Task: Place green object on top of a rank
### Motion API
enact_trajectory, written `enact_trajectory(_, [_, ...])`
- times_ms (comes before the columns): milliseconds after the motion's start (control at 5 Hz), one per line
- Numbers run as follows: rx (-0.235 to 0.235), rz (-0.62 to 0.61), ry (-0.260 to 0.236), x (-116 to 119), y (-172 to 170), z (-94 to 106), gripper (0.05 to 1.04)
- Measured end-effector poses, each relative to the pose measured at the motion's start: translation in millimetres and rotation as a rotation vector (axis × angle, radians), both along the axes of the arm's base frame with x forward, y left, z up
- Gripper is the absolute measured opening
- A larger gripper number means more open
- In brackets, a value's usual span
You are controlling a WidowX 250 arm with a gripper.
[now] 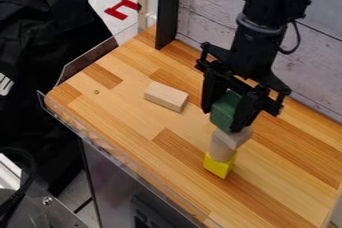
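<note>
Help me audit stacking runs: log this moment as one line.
End effector: gripping green block | Placement: over pale block, contact unclear | Stack below: wooden cylinder on yellow block | Aside: loose block lying on table

The black pincer (230, 118) holds a green block (226, 111) between its two fingers. Directly below it there is a small tower: a pale wooden block (238, 136), then a round wooden piece (220, 148), then a yellow block (219, 165) on the wooden counter (141, 130). Another wooden block (166, 96) lies apart, toward the left.
</note>
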State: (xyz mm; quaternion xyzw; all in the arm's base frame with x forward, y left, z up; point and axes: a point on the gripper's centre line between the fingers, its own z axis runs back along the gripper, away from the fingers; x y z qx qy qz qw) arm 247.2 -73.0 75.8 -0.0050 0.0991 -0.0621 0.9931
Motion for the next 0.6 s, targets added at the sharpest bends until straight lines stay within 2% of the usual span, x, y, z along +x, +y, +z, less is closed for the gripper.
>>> enact_trajectory(400, [0.008,-0.014,0.025,-2.3,-4.3,-6.7,0.578])
enact_trajectory(600, [0.007,-0.008,0.022,-1.5,-5.1,-7.4,0.578])
